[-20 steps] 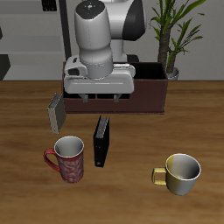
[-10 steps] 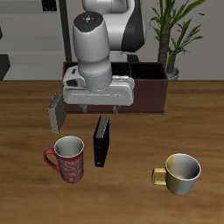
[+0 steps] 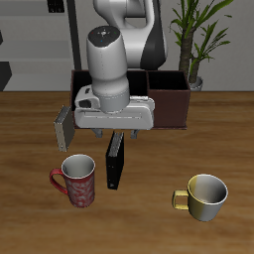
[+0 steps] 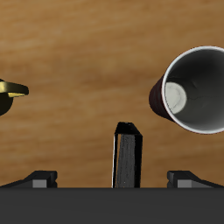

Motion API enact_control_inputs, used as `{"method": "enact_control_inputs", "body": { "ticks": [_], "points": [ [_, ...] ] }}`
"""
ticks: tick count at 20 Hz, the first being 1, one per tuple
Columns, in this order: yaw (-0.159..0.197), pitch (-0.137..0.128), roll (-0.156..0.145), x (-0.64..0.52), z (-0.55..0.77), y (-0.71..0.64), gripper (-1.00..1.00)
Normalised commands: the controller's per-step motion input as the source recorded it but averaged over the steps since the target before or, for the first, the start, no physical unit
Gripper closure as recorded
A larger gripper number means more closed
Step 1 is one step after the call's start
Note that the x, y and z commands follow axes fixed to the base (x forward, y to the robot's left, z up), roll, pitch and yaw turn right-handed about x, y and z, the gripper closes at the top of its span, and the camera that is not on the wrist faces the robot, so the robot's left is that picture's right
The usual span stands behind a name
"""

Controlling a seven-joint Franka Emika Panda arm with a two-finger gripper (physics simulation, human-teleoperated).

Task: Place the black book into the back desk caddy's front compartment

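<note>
The black book (image 3: 116, 165) stands upright on the table in front of the back desk caddy (image 3: 171, 107); it also shows in the wrist view (image 4: 128, 157), page edge up. My gripper (image 3: 116, 136) is open and empty, just above the book's back end. In the wrist view the gripper (image 4: 112, 178) has one fingertip on each side of the book, well apart from it. The caddy is a dark reddish-brown box behind my arm. Its front compartment is hidden by the arm.
A grey book (image 3: 64, 127) leans by the caddy's end. A red mug (image 3: 76, 181) stands close beside the black book, also in the wrist view (image 4: 194, 87). A gold mug (image 3: 205, 194) stands nearer the front edge. A potted plant (image 3: 194, 45) stands behind the caddy.
My gripper has come down and forward from in front of the caddy towards the black book. The book and mugs have not moved.
</note>
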Motion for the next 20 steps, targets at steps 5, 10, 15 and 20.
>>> {"method": "enact_control_inputs", "body": {
  "ticks": [5, 10, 15, 20],
  "points": [
    [0.013, -0.045, -0.020, -0.01, -0.38, -0.10, -1.00],
    [-0.021, -0.033, -0.014, -0.06, -0.19, -0.11, -1.00],
    [-0.045, -0.015, -0.031, -0.05, -0.24, -0.09, -1.00],
    [-0.003, 0.024, -0.006, 0.02, -0.22, 0.03, -1.00]
  ]
}}
